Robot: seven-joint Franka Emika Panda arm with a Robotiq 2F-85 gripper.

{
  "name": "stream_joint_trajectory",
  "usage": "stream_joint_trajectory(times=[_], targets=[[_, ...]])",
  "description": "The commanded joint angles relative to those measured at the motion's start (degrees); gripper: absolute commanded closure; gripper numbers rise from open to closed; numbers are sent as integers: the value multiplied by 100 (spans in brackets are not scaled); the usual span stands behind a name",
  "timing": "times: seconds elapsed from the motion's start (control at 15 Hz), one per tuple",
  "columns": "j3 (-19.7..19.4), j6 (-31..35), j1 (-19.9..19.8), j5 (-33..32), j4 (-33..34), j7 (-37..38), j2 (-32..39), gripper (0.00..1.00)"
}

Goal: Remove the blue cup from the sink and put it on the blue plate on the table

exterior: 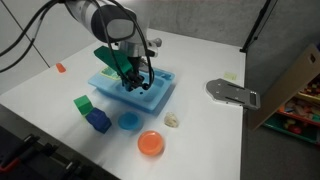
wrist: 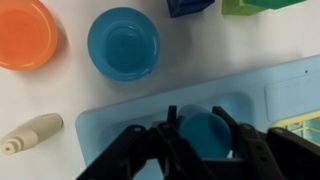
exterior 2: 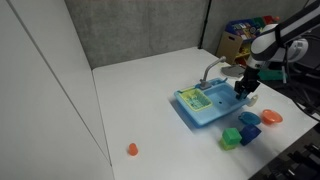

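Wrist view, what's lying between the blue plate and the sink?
Nothing; the wrist view shows only bare table between the blue plate and the sink.

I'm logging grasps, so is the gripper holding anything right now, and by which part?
Yes, the blue cup. The gripper has a finger on either side of the blue cup above the sink, near its rim.

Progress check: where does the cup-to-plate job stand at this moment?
Approach looks done: the gripper is above the sink, straddling the blue cup. In hand: the lift; the cup is clamped and raised. Left: carry it to the blue plate, which holds nothing, and release.
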Motion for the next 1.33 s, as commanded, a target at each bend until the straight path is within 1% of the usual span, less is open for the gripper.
stream_joint_trajectory(times=[0.0, 0.6, 0.8, 0.87, 0.93, 1.13, 1.2, 1.27], targets=[[-56, -133, -6, 48, -164, -90, 1, 85], [-294, -92, 89, -87, -641, 218, 68, 85], [-218, 214, 68, -60, -901, -90, -146, 85], [-243, 38, 31, -13, -644, 11, 146, 85], [-239, 70, 33, -14, -657, -2, 140, 60], [-240, 69, 33, -15, -657, 0, 169, 60], [-267, 63, 84, 7, -643, 191, 142, 85], [-285, 64, 95, 17, -653, 275, 123, 85]])
